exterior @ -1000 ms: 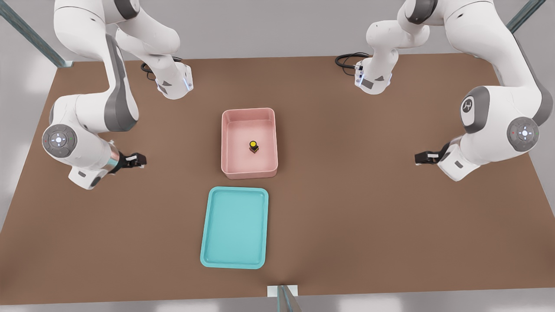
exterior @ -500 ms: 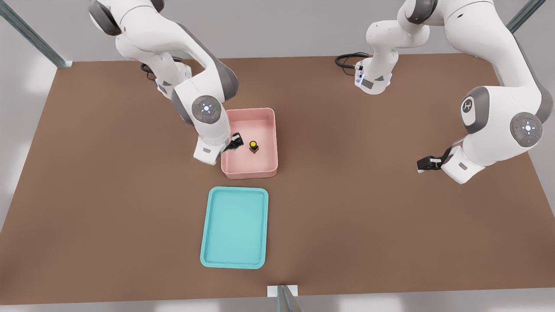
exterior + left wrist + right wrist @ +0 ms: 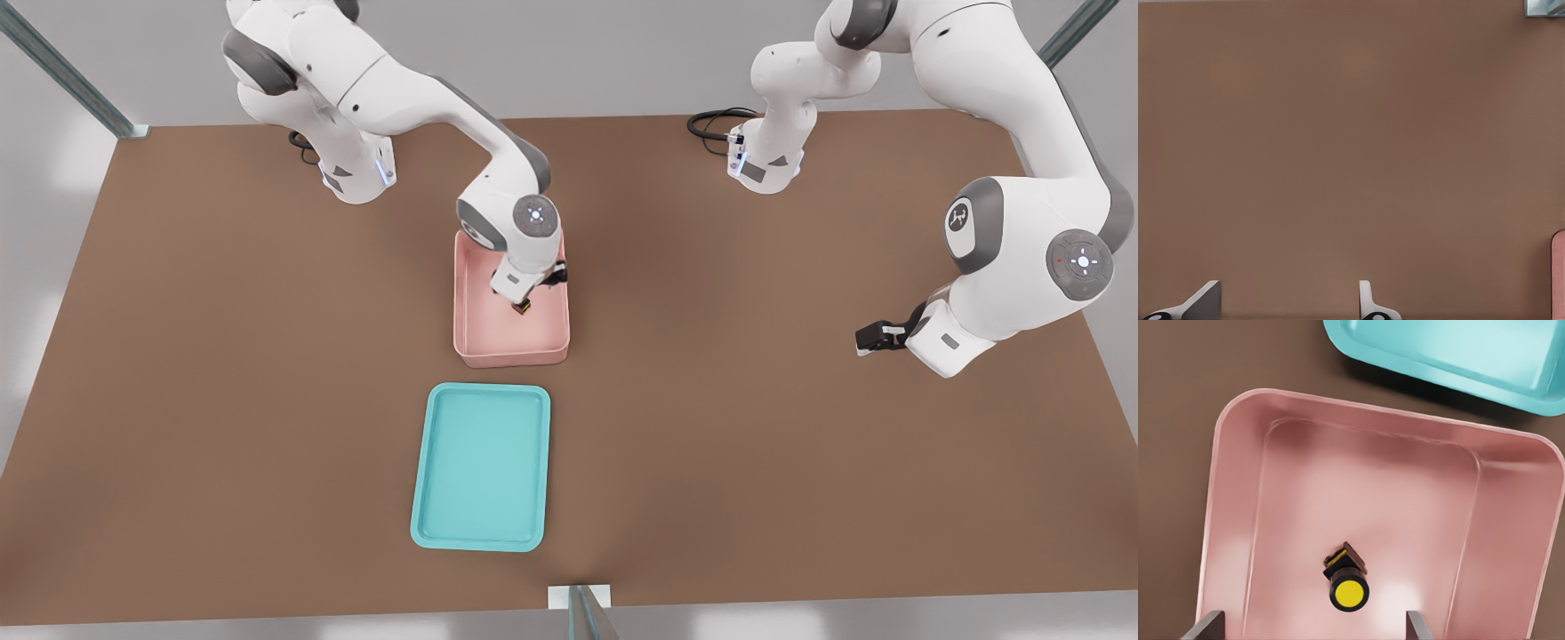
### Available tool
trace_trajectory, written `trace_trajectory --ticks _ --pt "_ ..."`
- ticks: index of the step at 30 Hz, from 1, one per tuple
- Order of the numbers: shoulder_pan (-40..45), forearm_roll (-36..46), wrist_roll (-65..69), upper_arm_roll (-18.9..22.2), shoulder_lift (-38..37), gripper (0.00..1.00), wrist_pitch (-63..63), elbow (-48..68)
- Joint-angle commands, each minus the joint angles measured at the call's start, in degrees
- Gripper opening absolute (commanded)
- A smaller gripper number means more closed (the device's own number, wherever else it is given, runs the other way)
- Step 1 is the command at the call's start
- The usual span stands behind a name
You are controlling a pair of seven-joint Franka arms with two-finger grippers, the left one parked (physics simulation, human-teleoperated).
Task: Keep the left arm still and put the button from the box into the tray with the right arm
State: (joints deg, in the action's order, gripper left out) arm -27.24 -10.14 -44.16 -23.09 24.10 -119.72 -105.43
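The pink box (image 3: 511, 356) stands at the table's middle, and the tiny yellow-capped button (image 3: 1349, 592) sits upright on its floor. In the front view only the button's dark base (image 3: 523, 308) peeks out under my hand. My gripper (image 3: 536, 286) hangs over the box, just above the button, pointing down. In the right wrist view the gripper (image 3: 1310, 628) is open: its two fingertips (image 3: 1205, 625) stand wide apart with the button between and beyond them, not touched. The teal tray (image 3: 480, 467) lies bare just in front of the box, and its corner (image 3: 1458, 353) shows past the box's wall.
The parked arm (image 3: 978, 293) hangs over the table at the front view's right. Both arm bases and black cables (image 3: 711, 120) sit along the back edge. A metal post (image 3: 582, 613) stands at the front edge. The box's tall walls surround the button.
My arm swung in from the front view's left, passed the box's left wall, and now hangs over the button inside the box. The button, box and tray have not moved.
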Motion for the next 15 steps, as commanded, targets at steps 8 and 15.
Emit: trace_trajectory --ticks 8,15 --pt "9.7 -5.4 -4.5 -10.9 -1.2 1.0 -9.0 -9.1" --pt "11.4 -10.3 -4.4 -11.5 2.0 1.0 -11.6 -10.9"
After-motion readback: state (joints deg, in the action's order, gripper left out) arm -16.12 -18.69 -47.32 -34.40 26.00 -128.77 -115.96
